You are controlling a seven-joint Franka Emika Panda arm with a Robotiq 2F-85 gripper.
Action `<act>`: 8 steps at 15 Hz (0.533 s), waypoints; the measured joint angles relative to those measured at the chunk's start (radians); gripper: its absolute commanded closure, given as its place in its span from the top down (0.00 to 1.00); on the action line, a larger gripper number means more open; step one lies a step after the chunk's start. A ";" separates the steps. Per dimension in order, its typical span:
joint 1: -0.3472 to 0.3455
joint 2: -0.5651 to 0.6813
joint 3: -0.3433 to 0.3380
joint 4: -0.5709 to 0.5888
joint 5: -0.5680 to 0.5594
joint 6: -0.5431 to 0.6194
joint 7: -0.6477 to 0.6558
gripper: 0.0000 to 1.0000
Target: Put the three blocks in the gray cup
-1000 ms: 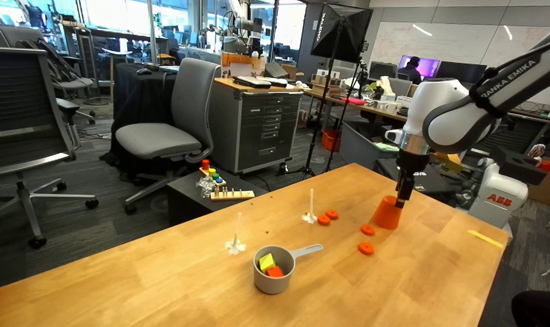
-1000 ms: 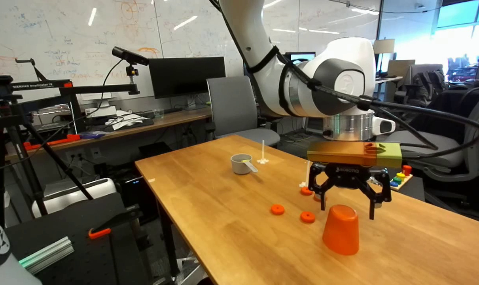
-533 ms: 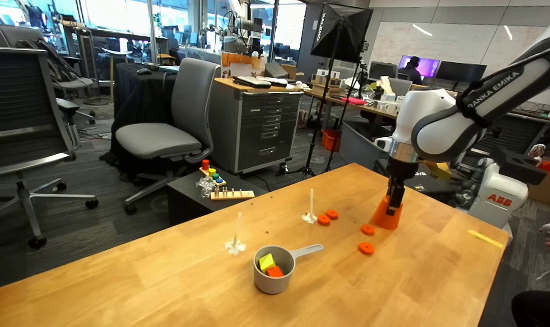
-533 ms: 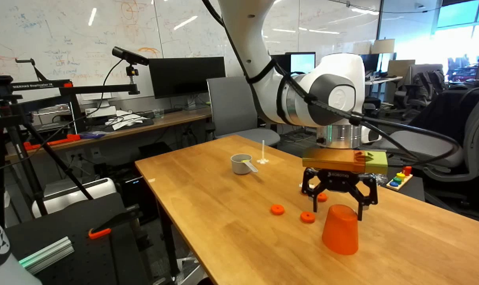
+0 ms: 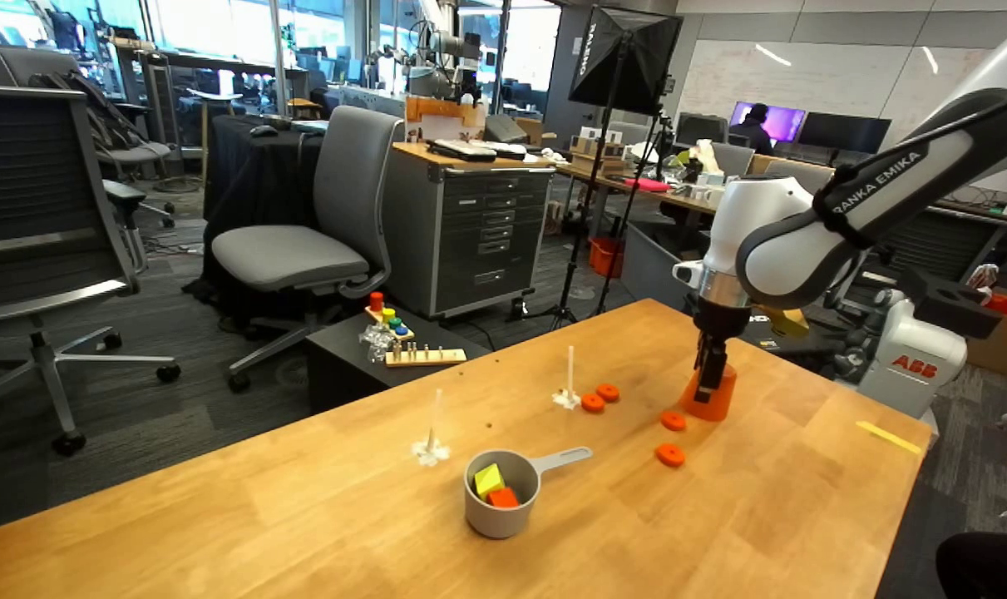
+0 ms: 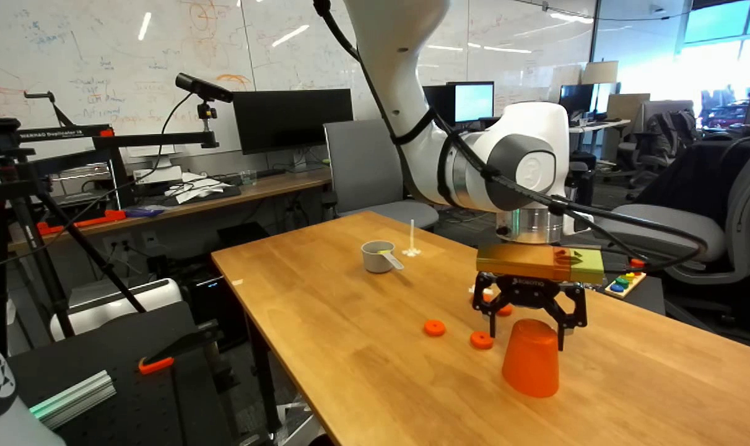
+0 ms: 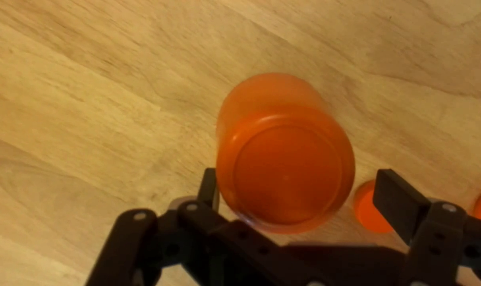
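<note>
the gripper (image 6: 526, 342) is spread wide astride the upturned orange cup (image 6: 531, 371), perhaps to lift it off the third block, which is nowhere in sight; the yellow-green block (image 5: 488, 480) and red-orange block (image 5: 503, 498) sit inside the gray cup (image 5: 498, 522).

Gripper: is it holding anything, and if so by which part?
Nothing: the gripper stands open around the upturned orange cup, a clear gap beside one finger.
</note>
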 measured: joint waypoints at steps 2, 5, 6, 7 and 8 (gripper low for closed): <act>-0.002 0.004 0.000 0.001 0.000 0.000 0.000 1.00; -0.005 0.006 0.000 0.000 0.000 -0.003 0.000 1.00; -0.006 0.006 -0.001 -0.001 0.000 -0.005 0.000 1.00; -0.007 0.006 -0.002 -0.002 0.000 -0.006 0.000 1.00; -0.008 0.006 -0.002 -0.003 0.000 -0.008 0.000 1.00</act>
